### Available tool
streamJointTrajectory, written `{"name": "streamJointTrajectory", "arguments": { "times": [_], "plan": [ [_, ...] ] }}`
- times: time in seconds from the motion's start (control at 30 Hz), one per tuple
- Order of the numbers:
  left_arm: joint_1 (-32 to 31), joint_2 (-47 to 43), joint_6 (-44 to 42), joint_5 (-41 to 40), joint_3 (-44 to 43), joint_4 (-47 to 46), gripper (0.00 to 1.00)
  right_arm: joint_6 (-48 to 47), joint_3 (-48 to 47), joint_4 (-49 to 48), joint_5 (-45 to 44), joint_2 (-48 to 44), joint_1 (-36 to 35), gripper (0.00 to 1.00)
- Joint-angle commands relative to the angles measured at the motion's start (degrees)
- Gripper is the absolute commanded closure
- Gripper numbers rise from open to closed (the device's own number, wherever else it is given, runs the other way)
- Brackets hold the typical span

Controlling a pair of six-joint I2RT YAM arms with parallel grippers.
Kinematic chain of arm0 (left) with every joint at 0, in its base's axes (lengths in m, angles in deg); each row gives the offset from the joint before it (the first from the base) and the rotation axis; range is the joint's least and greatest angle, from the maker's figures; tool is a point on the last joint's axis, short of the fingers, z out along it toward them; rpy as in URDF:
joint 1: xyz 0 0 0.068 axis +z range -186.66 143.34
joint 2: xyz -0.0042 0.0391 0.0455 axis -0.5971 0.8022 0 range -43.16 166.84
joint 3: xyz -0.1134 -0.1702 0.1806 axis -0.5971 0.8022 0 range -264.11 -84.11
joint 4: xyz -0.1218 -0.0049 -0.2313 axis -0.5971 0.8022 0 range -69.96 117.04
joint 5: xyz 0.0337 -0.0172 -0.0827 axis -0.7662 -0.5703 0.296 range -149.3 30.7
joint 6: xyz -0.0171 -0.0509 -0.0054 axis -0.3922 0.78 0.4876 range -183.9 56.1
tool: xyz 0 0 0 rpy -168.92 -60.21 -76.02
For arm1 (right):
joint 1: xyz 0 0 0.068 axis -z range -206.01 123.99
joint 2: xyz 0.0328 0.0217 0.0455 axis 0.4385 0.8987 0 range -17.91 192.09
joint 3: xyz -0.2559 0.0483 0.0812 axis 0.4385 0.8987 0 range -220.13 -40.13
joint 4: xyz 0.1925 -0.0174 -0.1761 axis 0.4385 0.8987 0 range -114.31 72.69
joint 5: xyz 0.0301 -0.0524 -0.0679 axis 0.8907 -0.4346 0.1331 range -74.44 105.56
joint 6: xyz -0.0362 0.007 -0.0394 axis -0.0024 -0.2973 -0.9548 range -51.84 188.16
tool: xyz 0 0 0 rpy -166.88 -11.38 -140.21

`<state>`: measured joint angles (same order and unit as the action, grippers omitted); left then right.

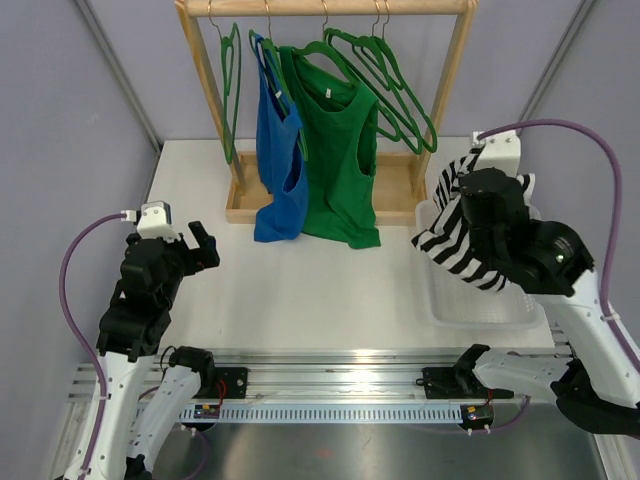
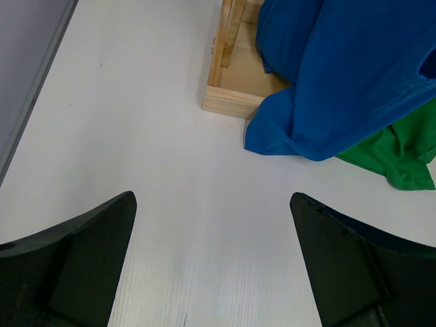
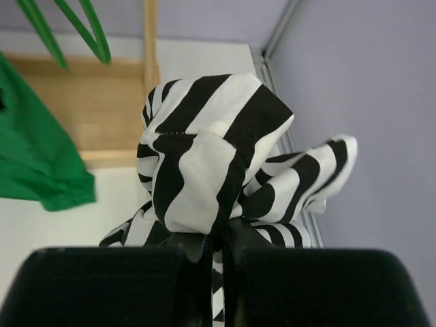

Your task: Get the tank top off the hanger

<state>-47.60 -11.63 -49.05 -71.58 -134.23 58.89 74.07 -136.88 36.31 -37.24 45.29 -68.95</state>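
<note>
Right fingers (image 3: 184, 244) pinching striped tank top (image 3: 204, 157), bunched, hanging lengthwise downward

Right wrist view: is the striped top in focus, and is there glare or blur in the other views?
Right wrist view: striped top sharp and evenly lit, right gripper a dark, soft mass shut on it; left wrist view: left gripper open, dark and blurred, blue top crisp, table bright without glare; top view: even light, glare only on the rail.

White table (image 1: 300, 290) between pale lilac walls (image 1: 60, 100).
</note>
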Motion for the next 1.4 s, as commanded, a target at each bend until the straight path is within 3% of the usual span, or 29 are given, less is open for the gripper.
{"name": "streamJointTrajectory", "arguments": {
  "times": [0.0,0.23,0.4,0.43,0.5,0.57,0.6,0.77,0.9,1.0,1.13,1.23,1.37],
  "plan": [
    [0.2,0.5,0.1,-0.7,-0.3,-3.3,0.01,4.4,9.7,-1.6,-0.6,1.0,5.3,1.00],
    [0.2,2.9,4.6,-1.4,-4.0,-0.9,0.01,10.5,29.3,-10.2,11.0,2.2,19.4,1.00],
    [0.2,3.9,5.9,2.5,-6.8,0.3,0.01,13.7,30.7,-10.0,15.6,7.7,22.6,0.79],
    [0.2,4.3,6.2,3.4,-7.3,0.5,0.01,13.9,30.9,-9.6,16.2,8.6,23.2,0.73],
    [0.2,4.9,6.3,6.1,-9.2,1.0,0.01,15.1,30.5,-8.3,15.1,11.3,24.1,0.41],
    [0.2,6.3,6.8,7.9,-11.9,1.3,0.01,16.2,30.0,-7.4,14.4,12.2,24.1,0.25],
    [0.1,7.0,6.9,8.5,-13.2,1.7,0.01,16.5,29.8,-7.3,13.7,11.9,24.2,0.02],
    [-2.4,11.8,7.9,8.1,-23.0,3.9,0.01,17.8,26.1,-5.2,10.8,5.9,24.2,0.00],
    [-8.7,18.1,8.4,2.2,-31.7,6.6,0.01,15.0,25.5,-8.1,15.8,-1.8,24.3,0.01],
    [-14.4,23.9,8.0,-2.1,-39.5,8.0,0.01,13.6,26.2,-10.9,23.2,-7.5,24.2,0.01],
    [-18.8,33.6,5.1,-4.7,-50.3,10.4,0.01,10.8,29.0,-16.8,42.5,-13.6,24.2,0.01],
    [-22.5,41.2,2.7,-8.6,-60.2,12.3,0.01,11.4,30.5,-18.5,52.3,-16.2,24.2,0.00],
    [-24.2,49.8,1.1,-11.4,-71.6,13.4,0.01,12.1,31.3,-18.3,58.0,-16.8,24.1,0.03]
  ]
}}
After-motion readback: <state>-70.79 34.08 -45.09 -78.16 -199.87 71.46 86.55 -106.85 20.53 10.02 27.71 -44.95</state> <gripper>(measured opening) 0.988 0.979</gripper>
